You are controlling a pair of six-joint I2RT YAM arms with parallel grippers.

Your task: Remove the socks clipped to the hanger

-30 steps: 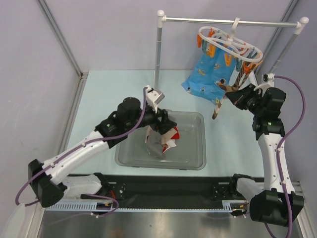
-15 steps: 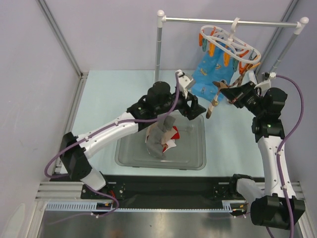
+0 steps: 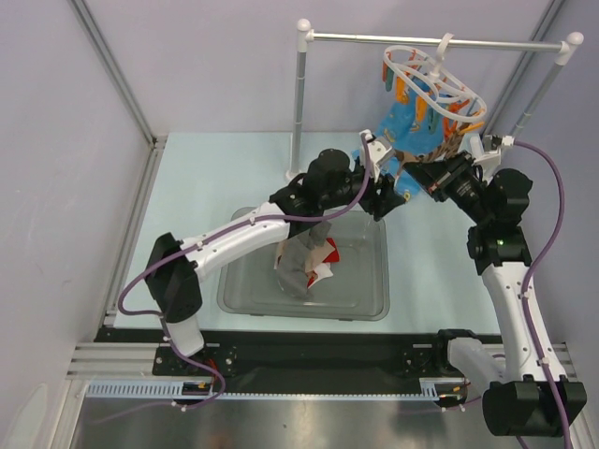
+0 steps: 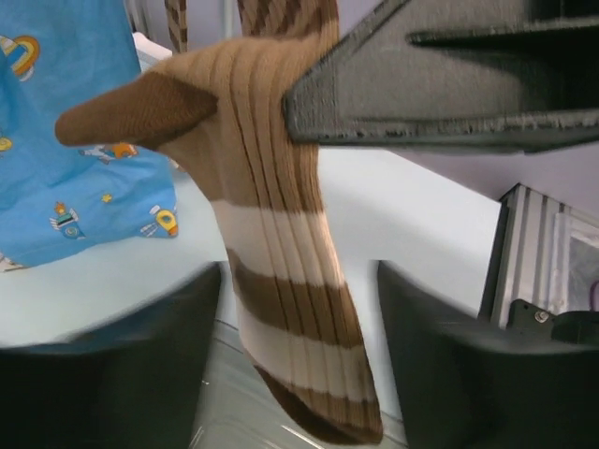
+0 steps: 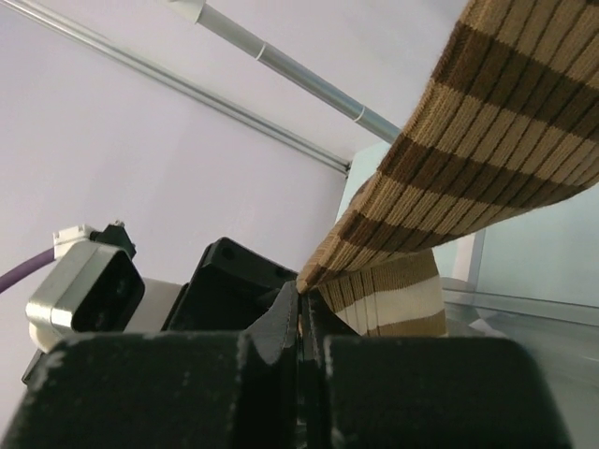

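Note:
The white ring hanger (image 3: 432, 77) with orange pegs hangs from the rail. A bright blue printed cloth (image 3: 410, 126) is clipped to it and also shows in the left wrist view (image 4: 75, 140). A brown-and-cream striped sock (image 4: 281, 253) hangs beside it. My right gripper (image 5: 304, 297) is shut on the edge of this striped sock (image 5: 487, 140); in the top view the right gripper (image 3: 418, 175) sits just below the hanger. My left gripper (image 4: 299, 374) is open, with the striped sock's lower end hanging between its fingers (image 4: 112, 365). In the top view the left gripper (image 3: 398, 195) is next to the right one.
A clear tray (image 3: 365, 301) on the table holds a pile of loose socks (image 3: 304, 262), grey and white-and-red. The white-and-metal rail stand (image 3: 298, 103) rises behind the tray. Its upright pole slants above in the right wrist view.
My left arm has swung up from the tray and right to the striped sock. My right gripper has drawn the striped sock a little to the left and the hanger has swung.

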